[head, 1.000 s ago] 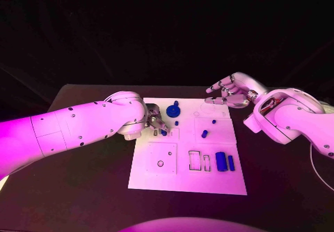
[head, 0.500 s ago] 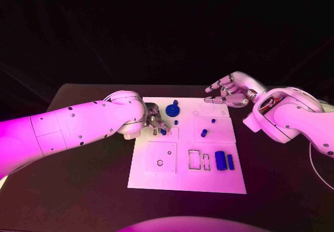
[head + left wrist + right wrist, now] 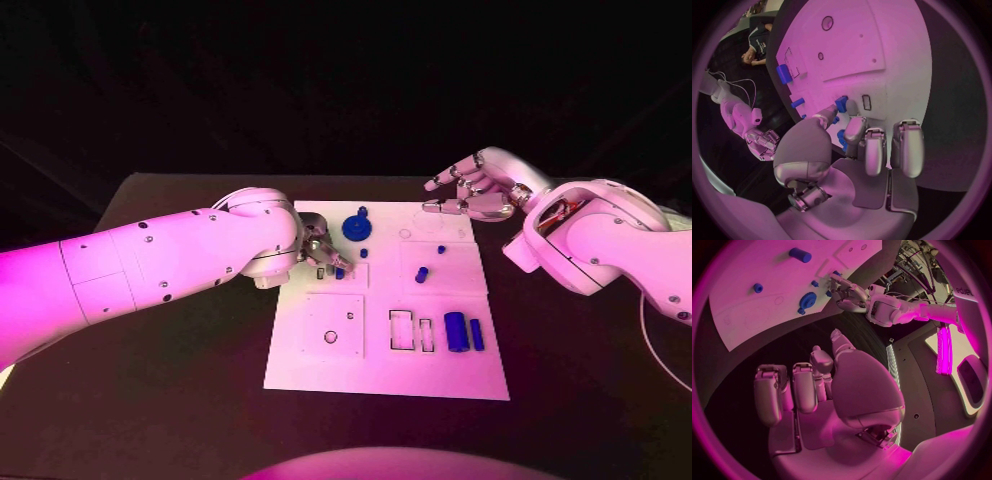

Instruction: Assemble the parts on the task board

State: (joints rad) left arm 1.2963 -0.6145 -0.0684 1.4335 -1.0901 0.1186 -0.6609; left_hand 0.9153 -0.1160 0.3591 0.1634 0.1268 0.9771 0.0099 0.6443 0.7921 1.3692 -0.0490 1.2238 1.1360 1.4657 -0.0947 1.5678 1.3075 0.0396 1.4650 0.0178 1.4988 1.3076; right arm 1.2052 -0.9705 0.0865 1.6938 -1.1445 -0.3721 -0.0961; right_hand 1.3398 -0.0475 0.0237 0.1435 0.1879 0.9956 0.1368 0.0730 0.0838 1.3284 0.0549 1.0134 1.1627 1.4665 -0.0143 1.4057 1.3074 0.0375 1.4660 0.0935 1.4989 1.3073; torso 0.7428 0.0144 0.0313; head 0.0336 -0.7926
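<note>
The white task board (image 3: 433, 375) lies in the middle of the black table. My left hand (image 3: 320, 248) is low over the board's left side and hovers over a small blue part (image 3: 339, 270), beside a small slot (image 3: 320, 272). In the left wrist view the blue part (image 3: 841, 103) sits at the thumb tip next to that slot (image 3: 866, 102). My right hand (image 3: 476, 190) hovers above the board's far right corner, fingers apart and empty; the right wrist view shows this hand (image 3: 817, 385) holding nothing.
On the board lie a round blue gear (image 3: 359, 228), a short blue peg (image 3: 421, 275), a tiny blue dot (image 3: 441, 249) and two blue bars (image 3: 456, 331) beside rectangular slots (image 3: 402, 330). A square plate with holes (image 3: 335, 325) sits at the near left.
My left hand has shifted very slightly, still over the small blue part. The right hand has stayed where it was.
</note>
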